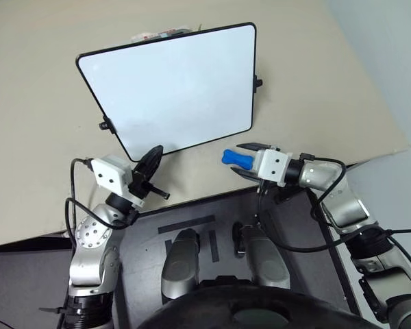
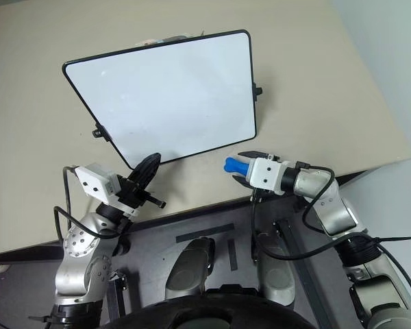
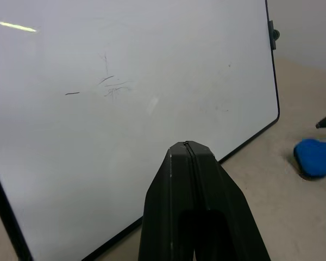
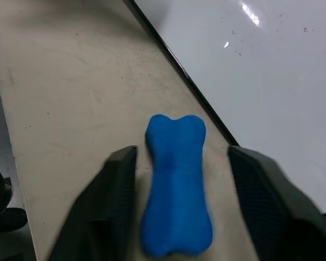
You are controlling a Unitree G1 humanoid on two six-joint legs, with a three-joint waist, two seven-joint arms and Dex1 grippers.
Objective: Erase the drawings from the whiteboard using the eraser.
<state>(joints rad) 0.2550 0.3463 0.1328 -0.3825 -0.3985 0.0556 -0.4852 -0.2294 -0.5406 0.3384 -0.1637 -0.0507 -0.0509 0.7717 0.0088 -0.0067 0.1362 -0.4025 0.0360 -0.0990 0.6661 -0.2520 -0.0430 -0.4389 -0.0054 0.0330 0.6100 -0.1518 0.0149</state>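
The whiteboard (image 1: 171, 82) lies on the beige table (image 1: 41, 171), its black frame running at a slant. The drawings are out of view; the board's face is white apart from a few faint dark streaks (image 3: 111, 87). Right of the board's near corner, the blue bone-shaped eraser (image 1: 234, 159) lies on the table. My right gripper (image 1: 245, 160) stands open around it, one finger on each side with a gap between each finger and the eraser (image 4: 176, 185). My left gripper (image 1: 153, 154) is shut and empty, its tip just at the board's near edge.
The table's front edge (image 1: 212, 194) runs just below both grippers, and its right edge (image 1: 370, 82) slants away. Small black knobs (image 1: 257, 83) stick out from the board's sides. Some small items (image 1: 161, 32) peek out behind the board's far edge.
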